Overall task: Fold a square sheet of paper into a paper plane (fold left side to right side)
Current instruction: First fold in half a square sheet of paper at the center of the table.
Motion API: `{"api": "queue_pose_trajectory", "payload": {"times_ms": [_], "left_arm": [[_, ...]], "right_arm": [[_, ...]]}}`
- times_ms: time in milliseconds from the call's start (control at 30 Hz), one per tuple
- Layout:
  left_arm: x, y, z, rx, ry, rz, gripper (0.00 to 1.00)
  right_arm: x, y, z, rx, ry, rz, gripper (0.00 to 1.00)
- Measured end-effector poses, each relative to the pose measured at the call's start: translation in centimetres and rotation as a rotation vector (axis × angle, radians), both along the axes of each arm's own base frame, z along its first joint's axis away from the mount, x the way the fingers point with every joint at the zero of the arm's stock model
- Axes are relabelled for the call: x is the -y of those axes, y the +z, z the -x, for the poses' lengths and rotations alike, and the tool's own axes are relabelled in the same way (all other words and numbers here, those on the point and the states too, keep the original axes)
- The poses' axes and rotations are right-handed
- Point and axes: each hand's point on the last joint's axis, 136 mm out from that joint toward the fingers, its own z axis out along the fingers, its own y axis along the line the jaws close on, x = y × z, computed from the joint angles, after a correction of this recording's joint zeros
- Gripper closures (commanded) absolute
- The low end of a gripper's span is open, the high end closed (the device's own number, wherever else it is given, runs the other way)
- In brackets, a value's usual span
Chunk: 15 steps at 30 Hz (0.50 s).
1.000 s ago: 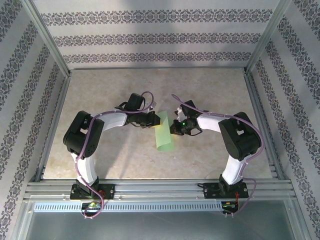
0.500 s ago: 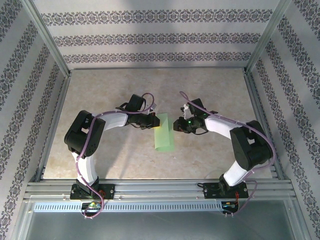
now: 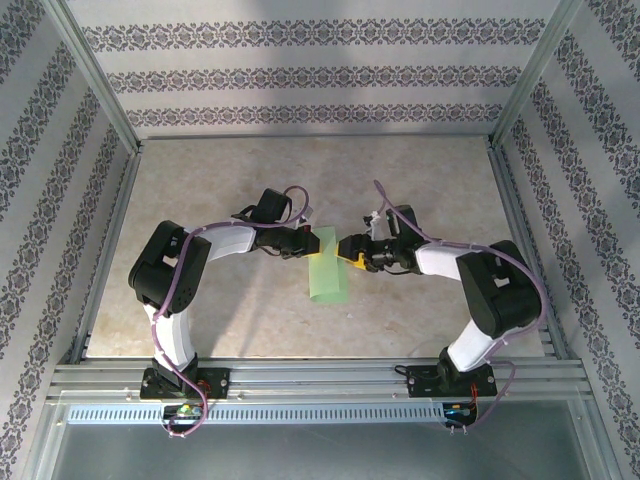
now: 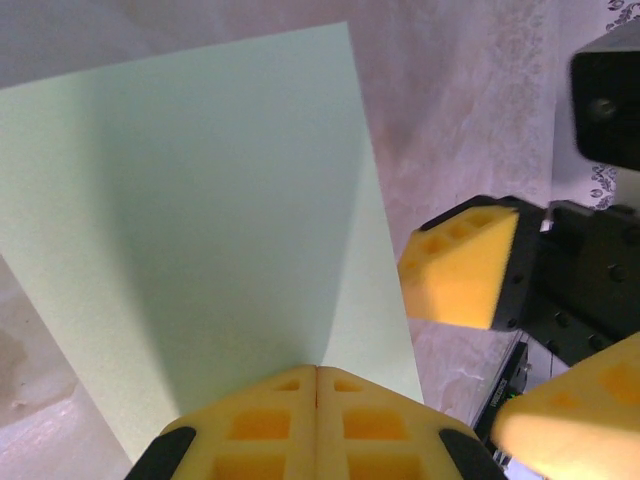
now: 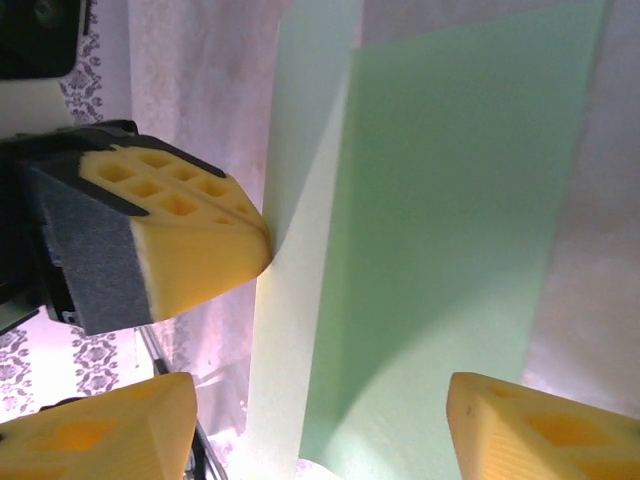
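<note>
Square sheet of paper [image 3: 328, 272] mid-table, bent narrower; left-to-right fold still under way | left gripper [image 4: 316, 372] pressed together on its edge | right gripper [image 3: 351, 251] spread, just beside it | nose and wing folds pending

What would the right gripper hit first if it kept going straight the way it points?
Most likely the partly folded green sheet of paper, lying just ahead of the open right gripper; the left gripper pinches its far edge beyond.
</note>
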Motion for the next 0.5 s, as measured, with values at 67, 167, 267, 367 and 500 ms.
{"api": "queue_pose_trajectory", "payload": {"times_ms": [67, 167, 267, 367, 500], "left_arm": [[0.0, 0.0, 0.0, 0.000, 0.000, 0.000, 0.99], [0.0, 0.0, 0.0, 0.000, 0.000, 0.000, 0.98], [0.0, 0.0, 0.0, 0.000, -0.001, 0.000, 0.99], [0.2, 0.0, 0.2, 0.000, -0.007, 0.000, 0.98], [0.4, 0.0, 0.4, 0.000, -0.013, 0.000, 0.98]], "right_arm": [[-0.6, -0.7, 0.3, -0.020, 0.013, -0.005, 0.42], [-1.3, -1.6, 0.5, -0.049, 0.021, -0.012, 0.49], [-1.9, -1.6, 0.6, -0.055, 0.029, -0.023, 0.55], [-2.1, -1.4, 0.4, -0.049, 0.029, -0.032, 0.62], [-2.2, -1.3, 0.3, -0.042, 0.028, -0.035, 0.73]]}}
